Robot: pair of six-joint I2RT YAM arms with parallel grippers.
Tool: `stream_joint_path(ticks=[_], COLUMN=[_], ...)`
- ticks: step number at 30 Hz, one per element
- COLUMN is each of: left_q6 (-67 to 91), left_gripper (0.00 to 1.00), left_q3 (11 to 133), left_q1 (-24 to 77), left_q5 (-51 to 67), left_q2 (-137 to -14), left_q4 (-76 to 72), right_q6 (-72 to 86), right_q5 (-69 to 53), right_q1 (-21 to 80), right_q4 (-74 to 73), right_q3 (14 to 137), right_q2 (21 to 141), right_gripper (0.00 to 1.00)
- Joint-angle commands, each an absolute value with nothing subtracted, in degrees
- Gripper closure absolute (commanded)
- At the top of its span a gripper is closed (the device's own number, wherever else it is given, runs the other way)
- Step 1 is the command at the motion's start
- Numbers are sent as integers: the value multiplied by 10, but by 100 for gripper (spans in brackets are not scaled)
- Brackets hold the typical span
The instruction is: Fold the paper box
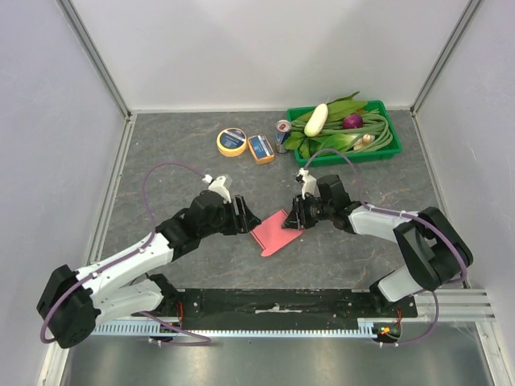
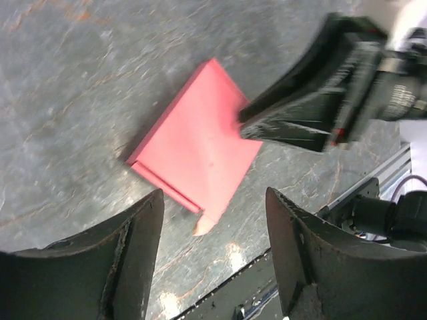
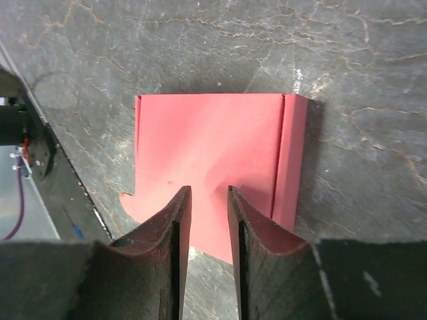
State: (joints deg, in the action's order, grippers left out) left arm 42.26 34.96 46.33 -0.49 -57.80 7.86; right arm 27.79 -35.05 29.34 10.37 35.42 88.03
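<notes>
Paper box (image 1: 276, 234) lies flat mid-desk (image 1: 185, 173), nearer the near edge. Long axis diagonal, tabbed end toward near-left corner. Left hand (image 1: 246, 215) open, just beside it. Right hand (image 1: 292, 219) fingers nearly together at its far-right edge; grip unclear.

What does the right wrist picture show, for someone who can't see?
A flat pink-red paper box lies on a grey table. Two dark fingers of the right gripper, nearly together, sit over its near edge.
</notes>
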Motion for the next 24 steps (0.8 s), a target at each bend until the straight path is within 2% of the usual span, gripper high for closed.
stream_joint_path(ticks=[1,5,11,17,24], left_q6=[527,598,685,765,804], left_gripper=[32,32,29,27,26], left_q3=[292,244,230,201,178], left_q1=[423,421,419,410,408], left_q5=[87,106,98,144,127], left_q2=[-592,-594,-617,-678,-686], left_q4=[96,-18,-31,-112,-149], right_q6=[217,210,182,180,218], right_q5=[-291,-273,-208,-191,-185], right_q1=[293,292,292,293,293], right_q4=[44,15,-25,-20,14], right_q3=[375,416,416,396,362], right_q2=[840,848,852,856,852], right_gripper=[63,62,63,63,64])
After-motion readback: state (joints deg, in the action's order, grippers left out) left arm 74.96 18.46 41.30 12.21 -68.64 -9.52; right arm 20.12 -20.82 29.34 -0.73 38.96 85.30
